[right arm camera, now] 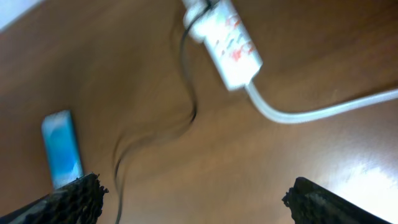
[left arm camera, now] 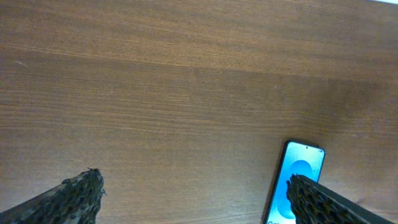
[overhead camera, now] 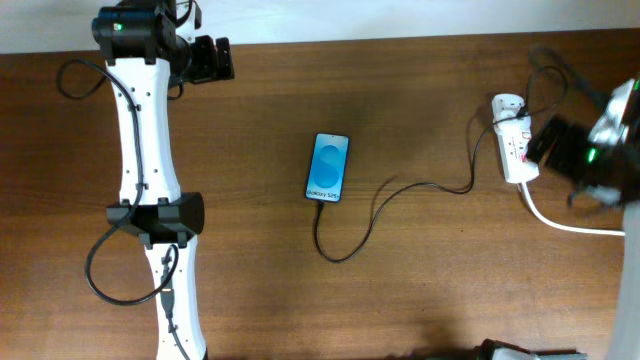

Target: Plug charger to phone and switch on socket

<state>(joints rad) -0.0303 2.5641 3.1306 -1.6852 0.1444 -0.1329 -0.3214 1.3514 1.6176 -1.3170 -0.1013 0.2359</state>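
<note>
A: Entry, phone position?

B: The phone (overhead camera: 328,167) is lying flat near the middle of the counter (overhead camera: 250,270), with its blue screen glowing upward.

A: Charger?

B: The charger (overhead camera: 400,190) is trailing as a thin black cable from the phone's 6 o'clock edge. It is looping toward 5 o'clock, then running off toward 3 o'clock to the socket (overhead camera: 513,150). The cable tip is meeting the phone's edge. I cannot tell whether it is fully seated.

A: Socket?

B: It is sitting well out at the phone's 3 o'clock, with its thick white cord (overhead camera: 560,222) leaving toward 5 o'clock. The switch positions are too small to read.

A: Hands?

B: The left hand (left arm camera: 196,199) is hovering at the phone's 10 o'clock with fingers spread wide, gripping nothing. The right hand (right arm camera: 193,193) is hanging just beside the socket's 3 o'clock side, also spread and empty. Its wrist view is blurring.
</note>
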